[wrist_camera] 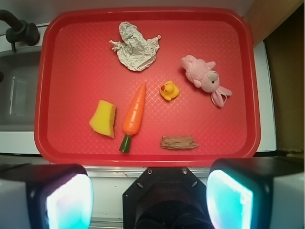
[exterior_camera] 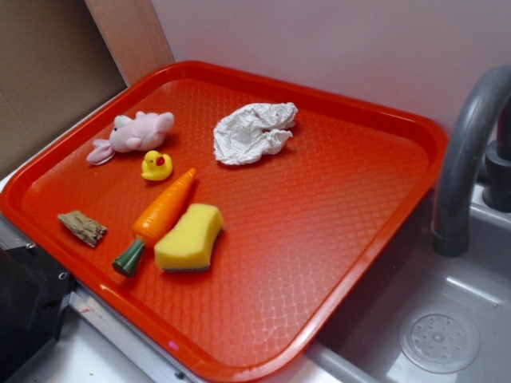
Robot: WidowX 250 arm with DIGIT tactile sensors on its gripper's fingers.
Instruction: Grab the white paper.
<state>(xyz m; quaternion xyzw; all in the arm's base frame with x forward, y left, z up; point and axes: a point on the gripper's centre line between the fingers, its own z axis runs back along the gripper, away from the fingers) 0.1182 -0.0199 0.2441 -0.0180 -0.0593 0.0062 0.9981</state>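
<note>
The white paper [wrist_camera: 135, 47] lies at the far side of the red tray [wrist_camera: 43, 95], well ahead of my claw [wrist_camera: 149, 198] and a touch left of its centre line; it looks light, soft and crushable, so I judge a pinch across its bunched middle will hold. My claw hangs high with its two fingers [wrist_camera: 69, 202] spread wide and nothing between them. Nearer me I count one each: carrot [wrist_camera: 135, 112], yellow sponge [wrist_camera: 104, 118], rubber duck [wrist_camera: 169, 90], pink bunny [wrist_camera: 204, 76], brown wood piece [wrist_camera: 178, 142].
</note>
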